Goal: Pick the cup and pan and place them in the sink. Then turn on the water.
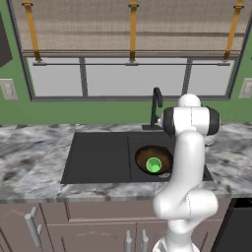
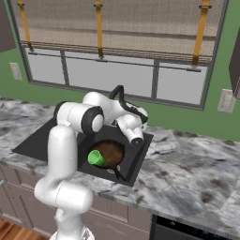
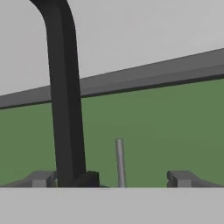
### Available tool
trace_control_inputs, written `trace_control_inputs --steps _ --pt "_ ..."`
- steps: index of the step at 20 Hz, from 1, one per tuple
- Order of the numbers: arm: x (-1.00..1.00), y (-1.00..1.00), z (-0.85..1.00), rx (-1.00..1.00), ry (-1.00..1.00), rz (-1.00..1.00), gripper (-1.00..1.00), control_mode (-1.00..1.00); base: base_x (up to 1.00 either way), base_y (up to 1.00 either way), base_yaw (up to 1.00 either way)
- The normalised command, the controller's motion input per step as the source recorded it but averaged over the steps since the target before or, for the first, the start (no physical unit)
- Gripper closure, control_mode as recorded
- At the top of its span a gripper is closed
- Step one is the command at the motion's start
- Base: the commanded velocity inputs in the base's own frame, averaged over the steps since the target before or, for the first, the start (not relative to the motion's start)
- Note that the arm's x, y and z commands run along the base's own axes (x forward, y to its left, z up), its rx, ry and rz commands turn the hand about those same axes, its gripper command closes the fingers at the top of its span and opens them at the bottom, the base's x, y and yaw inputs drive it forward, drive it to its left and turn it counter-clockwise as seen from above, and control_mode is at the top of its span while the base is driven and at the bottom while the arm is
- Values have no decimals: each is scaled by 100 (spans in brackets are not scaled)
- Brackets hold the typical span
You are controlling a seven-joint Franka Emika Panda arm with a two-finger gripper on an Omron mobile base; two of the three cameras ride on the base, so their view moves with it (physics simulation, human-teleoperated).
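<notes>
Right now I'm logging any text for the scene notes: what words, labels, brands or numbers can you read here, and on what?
None: no readable text in any view.
The sink, faucet, pan, cup and counter bear no labels.
The wall outlet plates are blank.
The gripper carries no marking.

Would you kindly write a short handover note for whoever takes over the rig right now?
Hand: fingers spread apart and holding nothing, raised behind the sink, facing the black faucet and its thin lever.
Pan: in the right basin of the sink.
Cup: green, resting inside the pan.
Done: cup and pan are in the sink.
Left: turn on the water; no flow seen from the faucet yet.
</notes>
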Motion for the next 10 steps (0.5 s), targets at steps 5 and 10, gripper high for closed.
trace_control_inputs --steps 5,10 --pt "31 -8 -1 4 0 -2 -100 -100 0 0 0" --pt "28 -13 -1 2 0 0 -100 -100 0 0 0"
